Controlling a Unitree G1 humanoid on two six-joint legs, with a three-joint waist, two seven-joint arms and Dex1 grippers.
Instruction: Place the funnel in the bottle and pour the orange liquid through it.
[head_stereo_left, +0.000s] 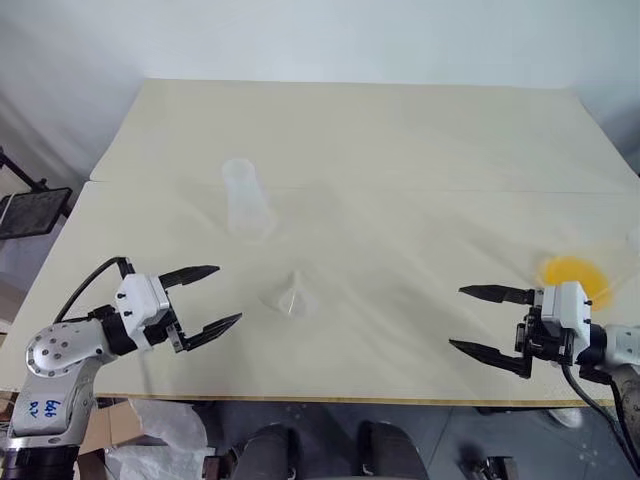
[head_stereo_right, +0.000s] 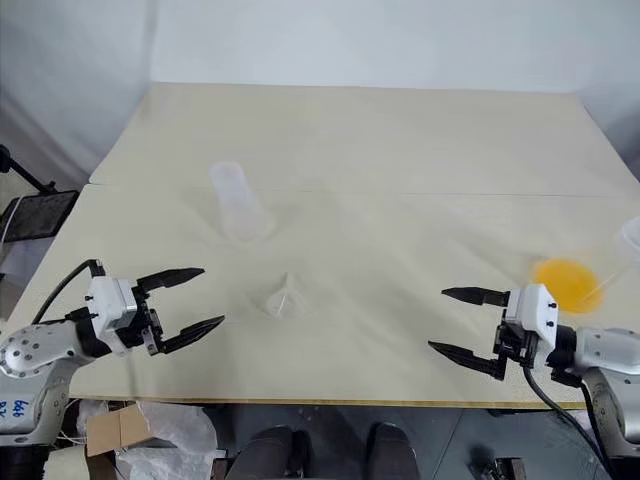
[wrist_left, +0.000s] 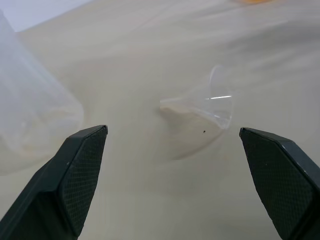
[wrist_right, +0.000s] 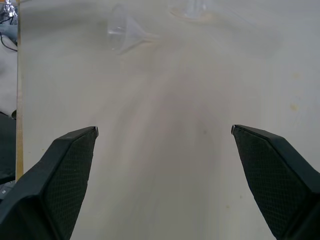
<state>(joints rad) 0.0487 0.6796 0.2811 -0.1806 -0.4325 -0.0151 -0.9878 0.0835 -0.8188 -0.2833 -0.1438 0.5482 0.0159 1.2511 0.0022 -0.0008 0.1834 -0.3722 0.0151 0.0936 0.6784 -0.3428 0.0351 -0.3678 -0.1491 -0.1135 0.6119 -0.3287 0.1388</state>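
Both end effectors hanging open and empty over the counter (head_stereo_left: 400, 130); nothing gripped yet.

I am holding my left end effector (head_stereo_left: 212, 297) spread wide beside the funnel (head_stereo_left: 291, 297), which is lying on its side near the counter's front edge, with the bottle (head_stereo_left: 247, 198) standing upright beyond it. The funnel looks thin, light and slick, likely to skate or flex, so I judge a gentle pinch across its cone rim best. My right end effector (head_stereo_left: 486, 322) is open too, just beside the orange liquid (head_stereo_left: 573, 272), which is probably heavier and sloshy.
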